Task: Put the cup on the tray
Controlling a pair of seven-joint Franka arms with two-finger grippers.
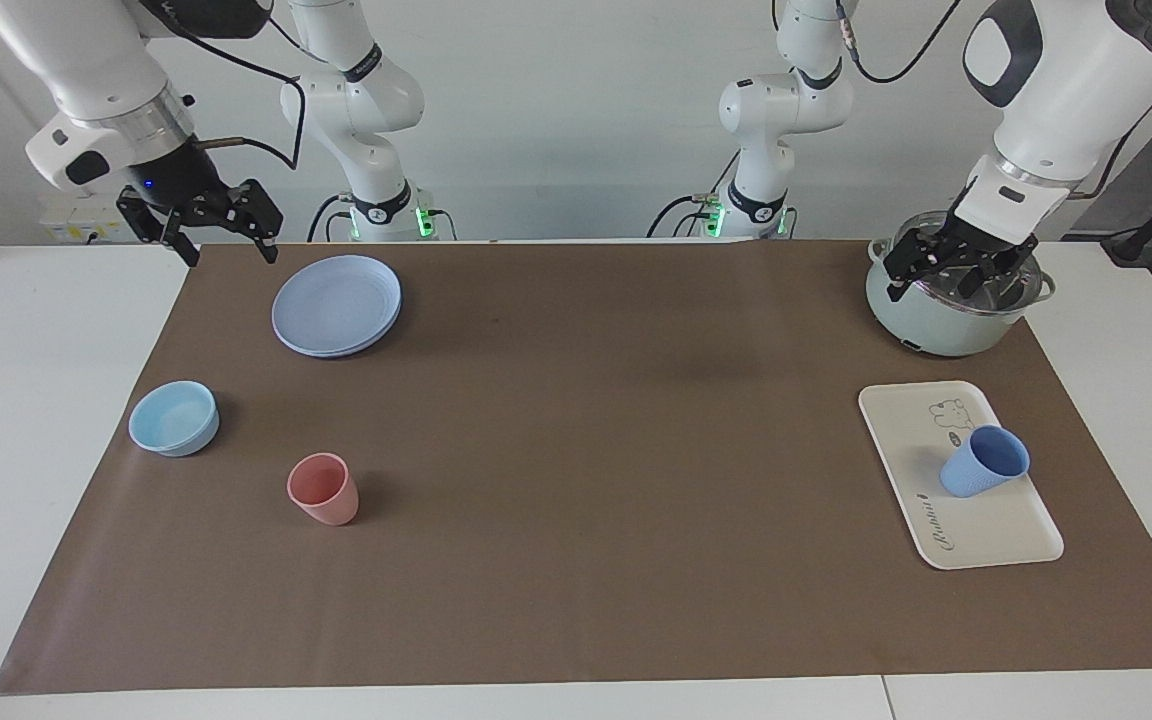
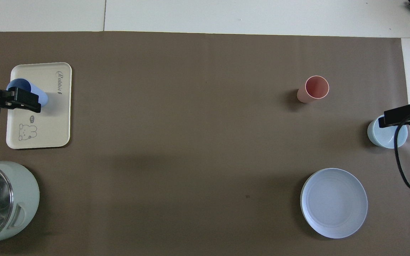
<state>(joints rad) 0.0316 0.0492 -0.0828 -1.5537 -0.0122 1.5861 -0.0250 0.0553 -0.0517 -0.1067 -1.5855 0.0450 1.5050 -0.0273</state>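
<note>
A brown mat [image 1: 576, 470] covers the white table [image 1: 46, 420]. The cup [image 1: 983, 461] stands on the tray [image 1: 986, 535] near the mat's edge. Left gripper [image 1: 958, 272] and right gripper [image 1: 204, 225] hang spread, empty.

Brown mat [image 1: 576, 520], round blue plate [image 1: 337, 305], light-blue bowl [image 1: 174, 418], pink cup [image 1: 323, 489], pale green pot [image 1: 956, 300]
</note>
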